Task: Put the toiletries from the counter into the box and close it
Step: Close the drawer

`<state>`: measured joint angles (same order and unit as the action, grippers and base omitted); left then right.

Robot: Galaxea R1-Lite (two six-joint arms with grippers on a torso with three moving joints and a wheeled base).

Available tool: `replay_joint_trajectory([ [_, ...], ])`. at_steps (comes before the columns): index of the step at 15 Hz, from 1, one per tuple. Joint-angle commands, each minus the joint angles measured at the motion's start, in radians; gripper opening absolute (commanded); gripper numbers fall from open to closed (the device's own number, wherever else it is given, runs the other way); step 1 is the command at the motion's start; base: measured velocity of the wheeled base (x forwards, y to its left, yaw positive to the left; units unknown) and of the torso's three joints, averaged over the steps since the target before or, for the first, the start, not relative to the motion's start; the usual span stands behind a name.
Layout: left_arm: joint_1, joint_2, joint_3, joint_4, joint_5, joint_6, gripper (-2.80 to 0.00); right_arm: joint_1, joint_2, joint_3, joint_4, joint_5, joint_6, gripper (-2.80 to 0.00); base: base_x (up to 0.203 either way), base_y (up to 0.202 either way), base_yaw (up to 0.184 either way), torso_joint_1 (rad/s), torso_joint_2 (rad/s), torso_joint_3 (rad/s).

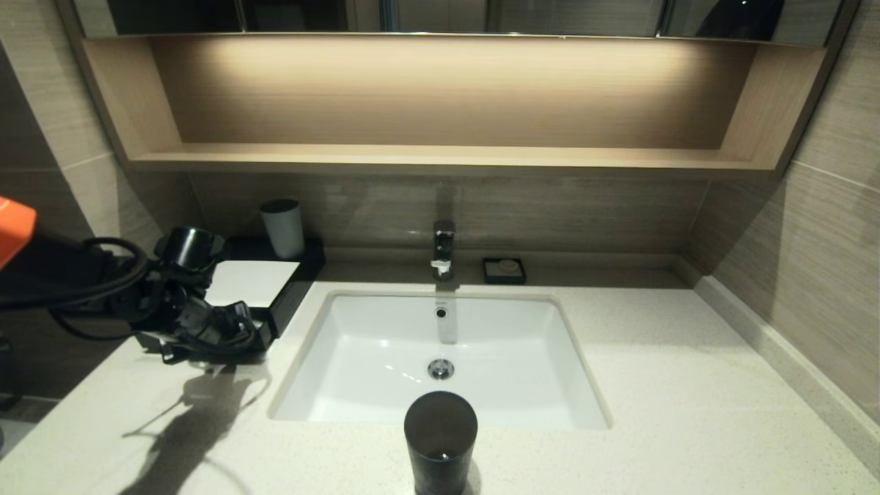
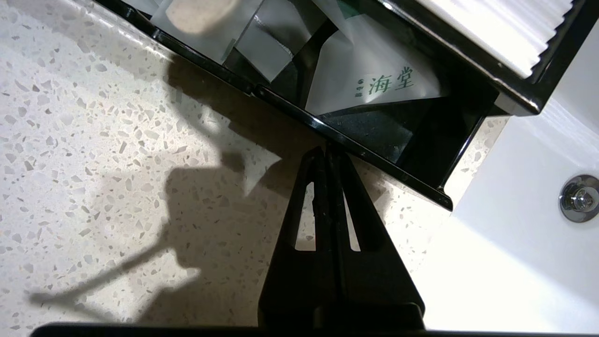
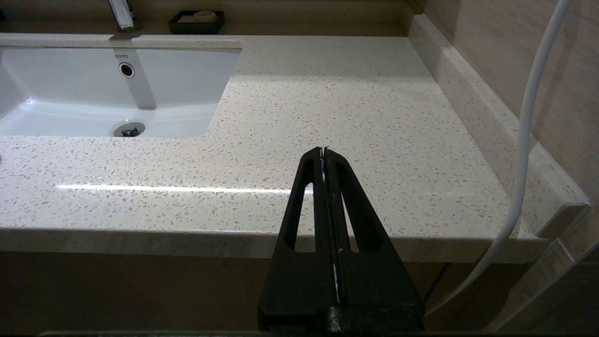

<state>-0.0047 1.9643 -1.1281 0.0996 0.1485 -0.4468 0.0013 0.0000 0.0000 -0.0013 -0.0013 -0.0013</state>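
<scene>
The low black box (image 1: 292, 292) with its white top panel (image 1: 251, 282) stands on the counter (image 1: 687, 385) left of the basin. Its front tray (image 2: 374, 157) is pulled out. Translucent-white packets lie in the tray: one with green characters (image 2: 374, 79) and others beside it (image 2: 210, 23). My left gripper (image 2: 326, 150) is shut and empty, with its tips against the tray's front rim; it also shows in the head view (image 1: 251, 333). My right gripper (image 3: 324, 150) is shut and empty, held well above counter level near the front edge at the right, out of the head view.
The white sunken basin (image 1: 385, 385) fills the middle, with a faucet (image 1: 443, 247) behind it. A dark cylindrical cup (image 1: 440, 440) stands at the front edge. A grey cup (image 1: 283, 227) stands behind the box. A small black square dish (image 1: 504, 270) sits at the back.
</scene>
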Motion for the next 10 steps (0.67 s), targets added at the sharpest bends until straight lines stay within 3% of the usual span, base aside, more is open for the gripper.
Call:
replay_joint_trajectory([
  [1,0.0,0.005,-0.001,-0.008,0.0,-0.003,-2.8,0.0,0.0,0.002,0.0,0.0,0.0,-2.8,0.0,0.0,0.0,0.0,0.0,0.0],
  [10,-0.008,0.015,-0.021,-0.038,0.0,-0.006,-2.8,0.0,0.0,0.002,0.0,0.0,0.0,-2.8,0.0,0.0,0.0,0.0,0.0,0.0],
])
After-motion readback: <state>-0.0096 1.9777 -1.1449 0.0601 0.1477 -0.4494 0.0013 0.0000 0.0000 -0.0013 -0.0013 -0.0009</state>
